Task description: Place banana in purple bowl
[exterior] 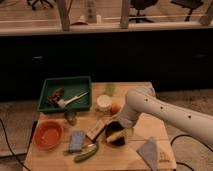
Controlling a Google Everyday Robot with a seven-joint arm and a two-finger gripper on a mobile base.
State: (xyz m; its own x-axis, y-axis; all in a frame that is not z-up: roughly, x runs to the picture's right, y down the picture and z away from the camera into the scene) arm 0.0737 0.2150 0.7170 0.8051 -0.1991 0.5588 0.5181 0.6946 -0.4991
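Camera view: one dim angle, looking down on the bench point(150, 131).
Arm point(170, 114): white, reaching in from the right and bending down to mid-bench.
Orange bowl point(37, 131): far left, out of the play.
Purple bowl point(109, 134): dark, near the middle of the bench, well apart from the orange bowl.
Banana point(116, 136): yellow, lying over the purple bowl, seemingly inside its rim.
Gripper point(121, 128): right on top of the banana; whether it clasps it or has let go, I cannot tell.
Progress: the banana's at the bowl. What's left, by my read, is a lift away.
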